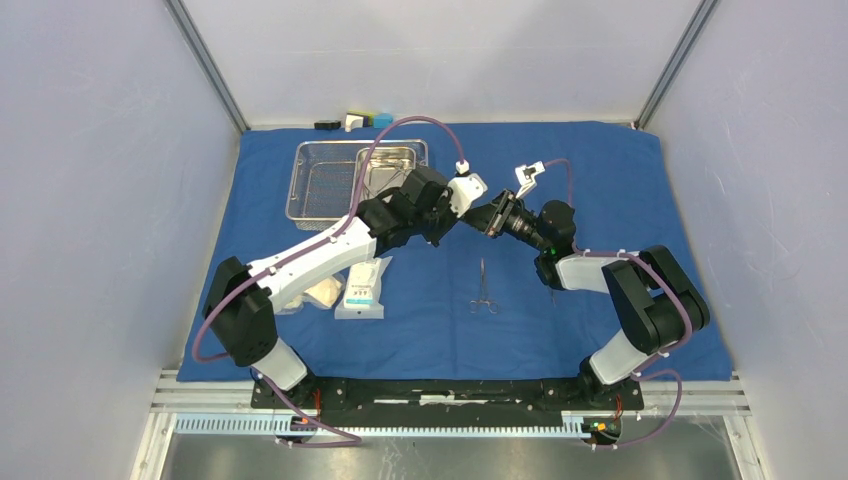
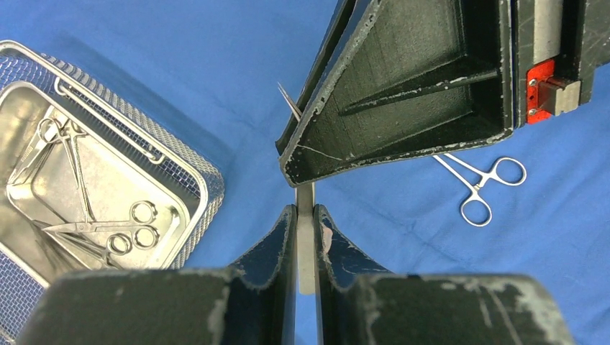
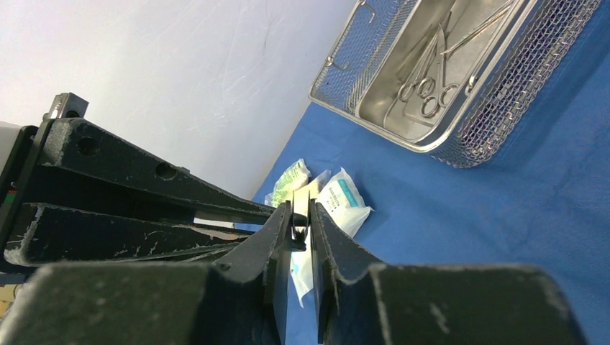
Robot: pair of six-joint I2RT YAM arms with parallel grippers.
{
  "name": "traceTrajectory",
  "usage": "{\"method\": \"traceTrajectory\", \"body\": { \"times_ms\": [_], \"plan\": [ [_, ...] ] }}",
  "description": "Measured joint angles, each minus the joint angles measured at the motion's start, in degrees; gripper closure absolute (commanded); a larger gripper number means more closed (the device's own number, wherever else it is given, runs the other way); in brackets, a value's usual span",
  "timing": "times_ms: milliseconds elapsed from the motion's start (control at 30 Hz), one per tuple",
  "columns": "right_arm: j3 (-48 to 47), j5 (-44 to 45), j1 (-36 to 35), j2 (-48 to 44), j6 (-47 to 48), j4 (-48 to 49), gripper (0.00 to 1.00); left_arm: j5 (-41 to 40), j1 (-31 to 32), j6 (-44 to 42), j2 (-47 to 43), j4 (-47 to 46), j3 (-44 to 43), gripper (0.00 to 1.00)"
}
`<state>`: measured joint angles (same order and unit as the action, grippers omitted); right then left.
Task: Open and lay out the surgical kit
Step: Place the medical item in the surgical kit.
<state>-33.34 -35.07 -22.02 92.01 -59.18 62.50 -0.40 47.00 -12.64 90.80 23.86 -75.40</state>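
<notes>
The blue cloth [image 1: 600, 180] lies spread flat over the table. Above its middle my two grippers meet tip to tip. My left gripper [image 1: 478, 203] [image 2: 306, 210] is shut on a slim flat steel instrument [image 2: 306, 244]. My right gripper [image 1: 497, 218] [image 3: 301, 208] is closing on the same instrument [image 3: 302, 192] from the opposite side, and a thin tip [image 2: 288, 100] sticks out past it. The wire-mesh basket [image 1: 320, 185] [image 2: 194, 169] at the back left holds the steel pan [image 1: 395, 165] [image 2: 115, 172] with several scissor-like instruments [image 2: 133, 223]. One forceps [image 1: 484, 290] [image 2: 478, 183] lies on the cloth.
White and green packets [image 1: 362, 290] [image 3: 342, 198] lie on the cloth under my left forearm. Small black, white and blue blocks [image 1: 355, 122] sit beyond the cloth's back edge. Pale enclosure walls stand on the left, right and back.
</notes>
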Motion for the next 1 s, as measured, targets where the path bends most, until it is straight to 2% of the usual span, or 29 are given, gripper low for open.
{"method": "traceTrajectory", "body": {
  "times_ms": [67, 133, 167, 300, 500, 567, 633, 767, 867, 1000],
  "plan": [
    [0.0, 0.0, 0.0, 0.0, 0.09, 0.0, 0.88, -0.07, 0.0, -0.02, 0.0, 0.0, 0.0, 0.98],
    [0.0, 0.02, 0.0, 0.0, 0.31, 0.0, 0.95, -0.04, 0.0, -0.04, 0.0, 0.07, 0.0, 0.93],
    [0.0, 0.04, 0.0, 0.0, 0.5, -0.02, 0.99, -0.04, 0.0, -0.11, 0.0, 0.11, 0.0, 0.88],
    [0.0, 0.13, 0.09, 0.0, 1.68, -0.2, 1.0, 0.57, 0.0, -0.59, 0.0, 0.28, 0.0, 0.67],
    [0.0, -0.85, 1.51, 0.0, 6.67, -0.98, 1.0, 2.67, -0.02, -2.71, -0.04, 1.25, 0.0, 0.28],
    [0.0, -1.9, 2.51, 0.0, 8.81, -0.94, 1.0, 4.83, -0.72, -3.28, -0.11, 2.49, -0.22, 0.14],
    [0.0, -3.85, 3.63, -0.02, 10.67, -0.57, 1.0, 8.68, -2.14, -3.48, -0.24, 3.87, -0.66, 0.06],
    [0.09, -9.42, 5.29, -0.07, 12.26, 2.4, 1.0, 19.56, -8.2, -3.37, -1.42, 5.11, -1.2, 0.02],
    [0.09, -14.97, 5.57, -0.11, 11.63, 7.23, 1.0, 28.17, -12.83, -3.37, -2.34, 5.51, -1.27, 0.02],
    [0.09, -20.68, 5.57, -0.57, 8.96, 14.8, 1.0, 38.25, -15.06, -3.26, -2.67, 4.94, -0.74, 0.05]
  ]
}}
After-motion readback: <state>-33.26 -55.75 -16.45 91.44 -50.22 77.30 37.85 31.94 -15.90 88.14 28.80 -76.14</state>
